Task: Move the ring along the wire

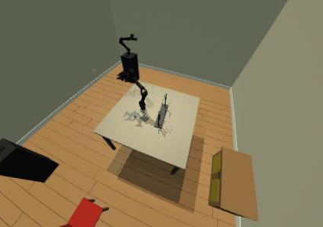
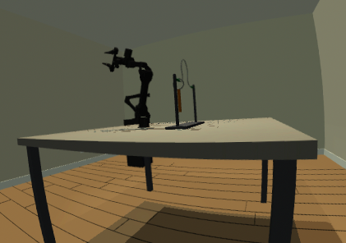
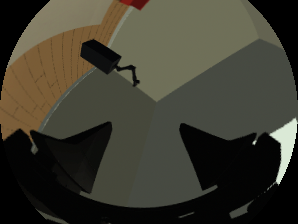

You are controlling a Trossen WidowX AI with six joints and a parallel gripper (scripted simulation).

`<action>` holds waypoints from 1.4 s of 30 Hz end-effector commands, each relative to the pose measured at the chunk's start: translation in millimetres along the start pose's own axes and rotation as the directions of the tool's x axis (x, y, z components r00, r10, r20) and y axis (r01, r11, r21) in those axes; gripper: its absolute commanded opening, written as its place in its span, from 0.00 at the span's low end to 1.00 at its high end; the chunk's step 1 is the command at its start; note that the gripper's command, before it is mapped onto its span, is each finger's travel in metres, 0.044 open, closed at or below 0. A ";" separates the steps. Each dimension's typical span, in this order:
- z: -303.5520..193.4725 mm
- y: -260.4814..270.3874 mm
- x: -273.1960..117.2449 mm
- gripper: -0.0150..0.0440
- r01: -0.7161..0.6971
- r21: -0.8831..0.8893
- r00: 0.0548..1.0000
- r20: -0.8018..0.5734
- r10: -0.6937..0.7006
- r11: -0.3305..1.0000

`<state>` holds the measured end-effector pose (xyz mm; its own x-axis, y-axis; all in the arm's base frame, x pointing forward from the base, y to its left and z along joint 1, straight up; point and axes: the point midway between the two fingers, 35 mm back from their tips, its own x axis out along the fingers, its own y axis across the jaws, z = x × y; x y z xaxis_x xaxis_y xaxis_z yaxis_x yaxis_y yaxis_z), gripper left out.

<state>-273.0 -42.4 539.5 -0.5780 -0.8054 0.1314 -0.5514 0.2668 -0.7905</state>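
The ring (image 2: 183, 84) hangs at the green part (image 2: 178, 80) beside the nearer, left post (image 2: 176, 100) in the exterior view, with its orange handle (image 2: 179, 100) hanging straight down. The thin grey wire (image 2: 187, 75) arches up and drops to the other green part (image 2: 191, 86) at the farther post (image 2: 195, 104). My gripper (image 1: 118, 76) (image 2: 104, 57) (image 3: 146, 126) is open and empty, high up and left of the stand in the exterior view, pointing away from it. The ring and wire are too small to make out in the top view. The wrist view shows neither.
The posts stand on a dark base (image 1: 162, 116) (image 2: 184, 125) on the pale table (image 1: 176, 142) (image 2: 246, 135). My arm (image 2: 144, 90) rises from the table left of the base. A black box (image 1: 130, 65) with another arm stands beyond the table in the top view.
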 end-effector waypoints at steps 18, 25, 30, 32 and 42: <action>-75.3 42.8 -101.3 0.53 -0.210 0.092 0.874 -0.428 0.229 0.973; -97.7 51.4 -164.2 0.53 -0.260 0.168 0.723 -0.619 0.307 0.951; -106.6 51.9 -212.2 0.53 -0.276 0.217 0.588 -0.733 0.343 0.936; -108.4 50.8 -231.9 0.53 -0.279 0.234 0.528 -0.772 0.353 0.931; -101.6 33.8 -331.0 0.53 -0.271 0.299 0.200 -0.913 0.357 0.915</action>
<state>-185.5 264.4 535.4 -0.9069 0.3116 0.2835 -0.1763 0.3306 -0.9272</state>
